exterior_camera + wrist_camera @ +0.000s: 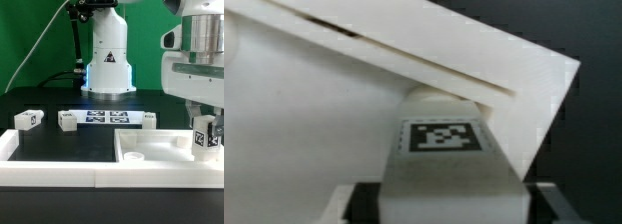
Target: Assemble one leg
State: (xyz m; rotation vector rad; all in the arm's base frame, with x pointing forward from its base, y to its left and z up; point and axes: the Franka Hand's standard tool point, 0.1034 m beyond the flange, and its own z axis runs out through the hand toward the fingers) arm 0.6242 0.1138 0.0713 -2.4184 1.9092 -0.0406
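My gripper (205, 128) is shut on a white leg (205, 138) with a black-and-white tag. It holds the leg upright over the right part of the large flat white tabletop (150, 152), close to its surface; I cannot tell if they touch. In the wrist view the leg (445, 150) fills the middle between my dark fingers (541, 203), and its far end sits at a corner of the tabletop (331, 110) by the raised rim. Three more legs lie on the black table: one at the exterior view's left (28, 119), one left of centre (67, 122), one right of centre (148, 121).
The marker board (103, 118) lies flat between the two middle legs. The robot base (108, 55) stands behind it. A white rim (50, 170) runs along the front of the table. A round boss (134, 157) rises on the tabletop's left part.
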